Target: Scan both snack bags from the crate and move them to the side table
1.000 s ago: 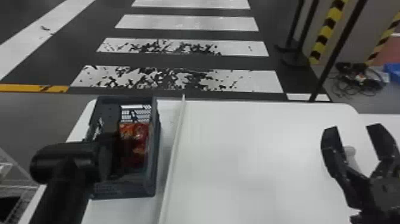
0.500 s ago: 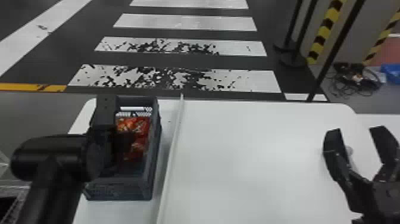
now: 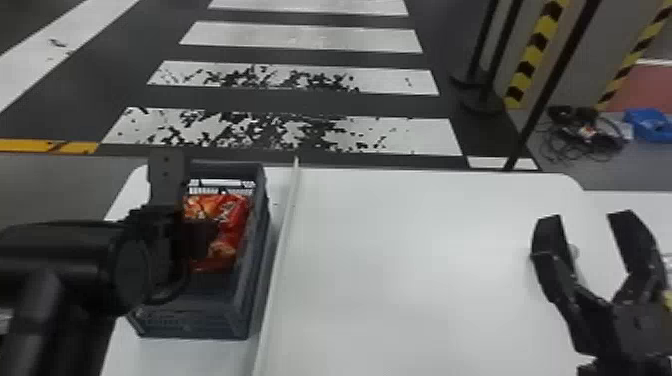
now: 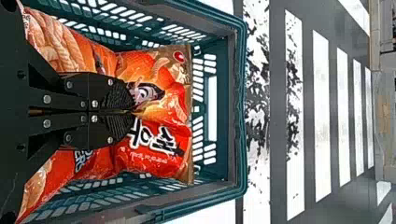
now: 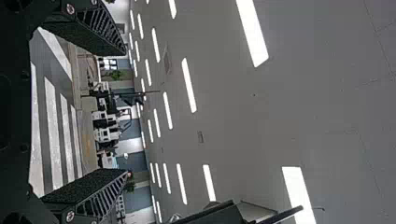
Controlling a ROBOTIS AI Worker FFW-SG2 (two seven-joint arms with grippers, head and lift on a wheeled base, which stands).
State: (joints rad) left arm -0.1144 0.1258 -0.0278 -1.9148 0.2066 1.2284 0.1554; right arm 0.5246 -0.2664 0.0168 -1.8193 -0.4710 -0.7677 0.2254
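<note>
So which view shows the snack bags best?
The left wrist view: it looks closely into the crate at the snack bags, though the left claw covers part. The head view shows them smaller and partly hidden.

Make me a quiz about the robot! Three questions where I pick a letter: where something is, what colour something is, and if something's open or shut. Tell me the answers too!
1. Where is the crate?
A) On the floor
B) On the robot's left of the white strip
C) On the robot's right of the white strip

2. What colours are mostly on the snack bag?
A) Red and orange
B) Blue and green
C) Black and purple

3. How are the right gripper's fingers?
A) Pressed together
B) Squeezing a bag
C) Spread open

Answers:
1: B, the head view shows the crate left of the strip.
2: A, the left wrist view shows red and orange wrapping.
3: C, the head view shows a wide gap between the fingers.
</note>
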